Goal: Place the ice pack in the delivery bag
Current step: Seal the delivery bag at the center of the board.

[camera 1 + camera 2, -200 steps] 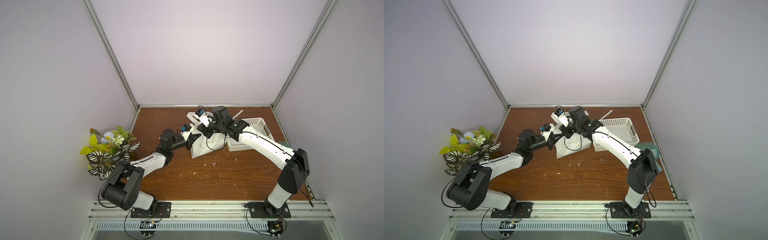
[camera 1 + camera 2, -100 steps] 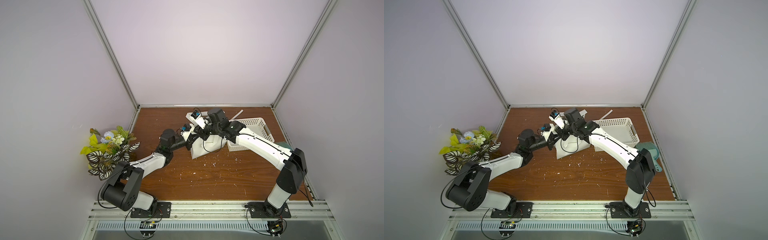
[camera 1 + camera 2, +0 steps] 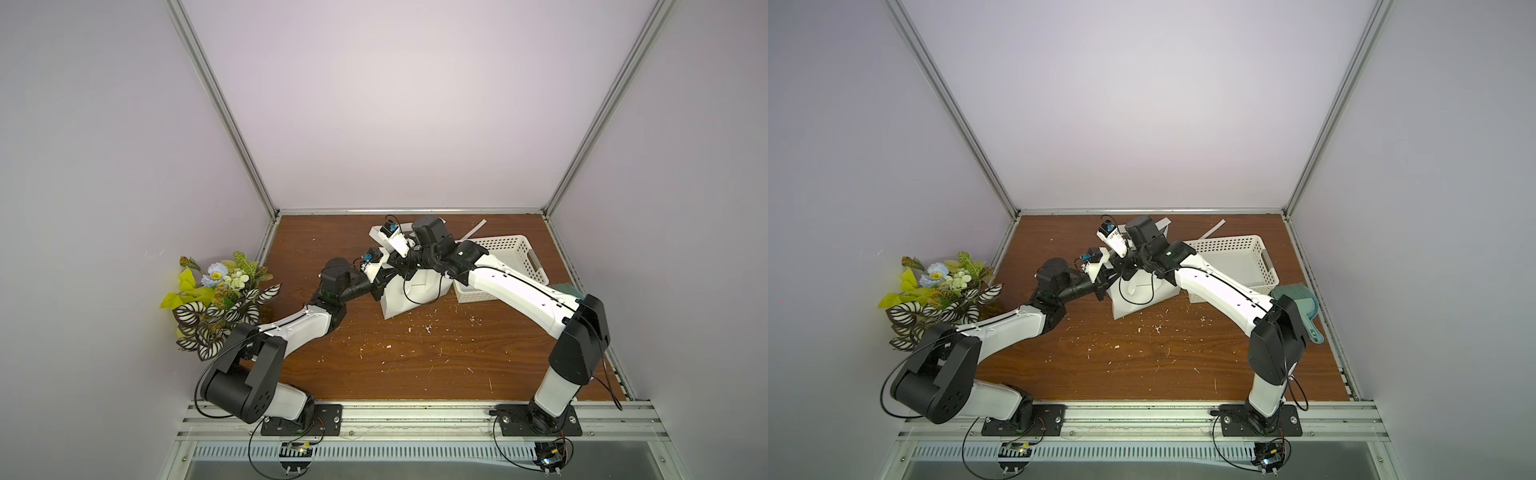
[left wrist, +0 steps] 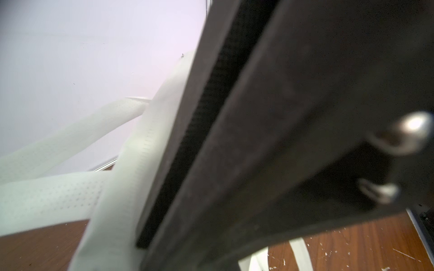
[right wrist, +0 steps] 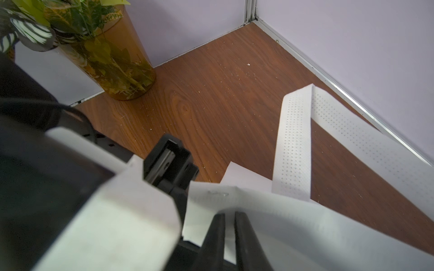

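Two pincers meet at the mouth of the delivery bag (image 3: 411,293).
The right gripper (image 5: 229,214) is part open against its fabric; the left gripper (image 3: 1101,286) sits clenched alongside; ice pack unseen, white basket (image 3: 478,294) by the right arm.

1. In both top views we see soft, even overhead light. The back wall (image 3: 386,104) is brightest mid-frame and dimmer toward the corners.
2. Shadows on the table (image 3: 415,365) are faint.
3. In the left wrist view, the left gripper (image 4: 206,131) looms dark and blurred.
4. In the right wrist view, we find the vase (image 5: 117,65) sharp. The right gripper (image 5: 229,218) and bag (image 5: 305,234) blur at the lower edge.
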{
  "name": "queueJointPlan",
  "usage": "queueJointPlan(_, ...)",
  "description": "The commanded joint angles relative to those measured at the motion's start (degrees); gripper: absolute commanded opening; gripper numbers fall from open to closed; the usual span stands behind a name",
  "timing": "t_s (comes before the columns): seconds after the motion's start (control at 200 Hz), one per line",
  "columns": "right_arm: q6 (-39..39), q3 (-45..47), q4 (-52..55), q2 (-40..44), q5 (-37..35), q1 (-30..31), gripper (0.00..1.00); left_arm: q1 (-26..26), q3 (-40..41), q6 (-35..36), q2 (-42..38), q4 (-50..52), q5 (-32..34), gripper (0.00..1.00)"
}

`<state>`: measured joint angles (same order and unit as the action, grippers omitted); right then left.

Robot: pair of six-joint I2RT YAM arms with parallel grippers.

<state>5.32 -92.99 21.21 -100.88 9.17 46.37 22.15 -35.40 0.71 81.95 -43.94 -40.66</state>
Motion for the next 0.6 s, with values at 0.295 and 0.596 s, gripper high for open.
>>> queueJointPlan(0.295,-0.18,-2.16,2.74,-3.48,1.29,2.04,0.15,1.93,-0.29,1.73,-2.74,-1.35,-2.58,0.01)
queueJointPlan(0.596,-0.42,0.69,2.63,0.01,-2.21,-0.92,0.15,1.93,-0.29,1.52,-2.74,-1.32,-2.12,0.01)
